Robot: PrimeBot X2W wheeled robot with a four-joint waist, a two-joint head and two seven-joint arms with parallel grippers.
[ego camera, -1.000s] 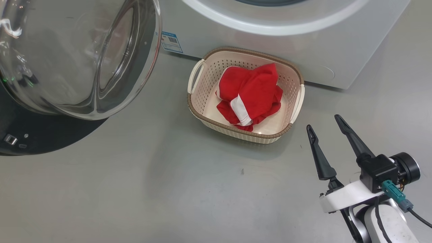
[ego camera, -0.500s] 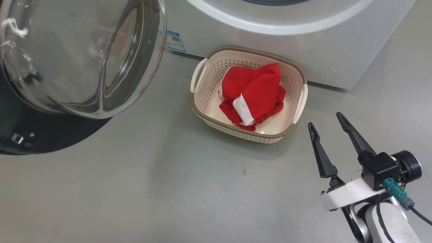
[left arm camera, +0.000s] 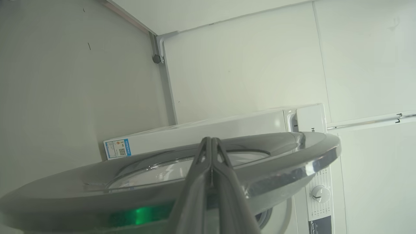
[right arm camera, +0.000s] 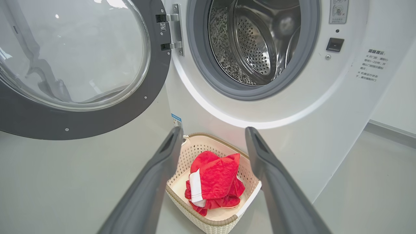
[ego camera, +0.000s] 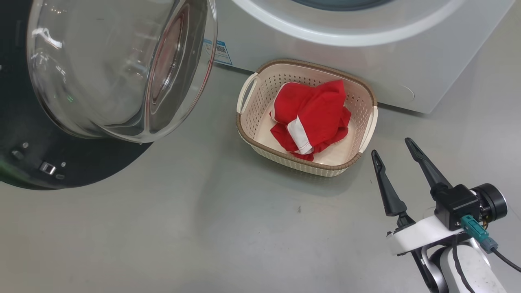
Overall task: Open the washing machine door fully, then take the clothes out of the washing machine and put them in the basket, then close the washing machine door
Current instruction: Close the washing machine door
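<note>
The washing machine door (ego camera: 122, 69) stands open at the left, its glass bowl bulging towards me above the black rim. The washing machine (ego camera: 309, 61) runs across the top, and its steel drum (right arm camera: 256, 42) looks empty. Before it on the floor, the basket (ego camera: 244, 134) holds the red clothes (ego camera: 313, 114). My right gripper (ego camera: 391, 147) hovers open and empty just right of the basket, and its fingers frame the basket (right arm camera: 227, 221) in the right wrist view. My left gripper (left arm camera: 211, 141) is shut, its fingers lying against the door's rim (left arm camera: 292, 156) seen edge-on.
Grey floor spreads in front of the machine and the basket. A white wall and a corner post (left arm camera: 162, 71) stand behind the machine. The door hinge (right arm camera: 172, 31) sits on the port's left side. A blue sticker (ego camera: 222, 51) marks the machine's lower left corner.
The head view has shifted slightly. Relative to the basket, the door has swung a little towards the machine. My right gripper stays open in about the same place.
</note>
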